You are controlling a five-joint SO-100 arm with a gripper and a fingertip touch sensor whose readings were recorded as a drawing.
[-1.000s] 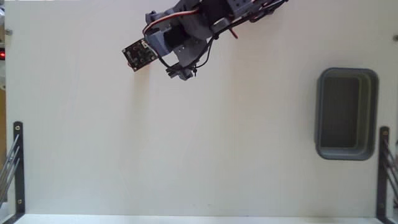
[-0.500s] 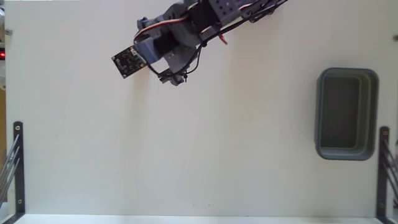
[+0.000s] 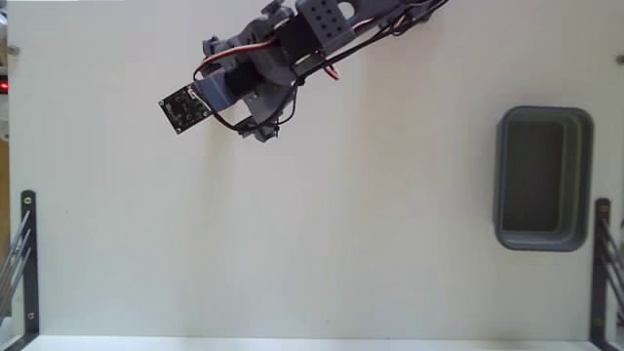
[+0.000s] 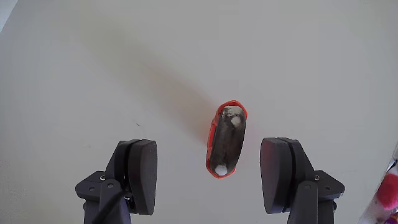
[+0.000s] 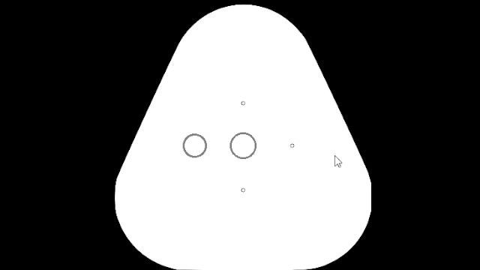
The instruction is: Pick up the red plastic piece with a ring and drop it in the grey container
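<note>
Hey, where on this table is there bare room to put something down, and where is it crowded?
In the fixed view the white table is bare from the grey robot arm down to the near edge, and across to the grey plastic tub. Crowded only under the arm, where the open end effector straddles the small red-orange plastic piece.

Fixed view: arm (image 3: 292,49) reaches in from 12 o'clock toward 10 o'clock of the table (image 3: 292,244). Tub (image 3: 543,177) sits at 3 o'clock, well apart from the arm. Wrist view: plastic piece (image 4: 226,139) lies on the table between the gripper (image 4: 211,171) fingers, nearer the right-hand one, touching neither.
</note>
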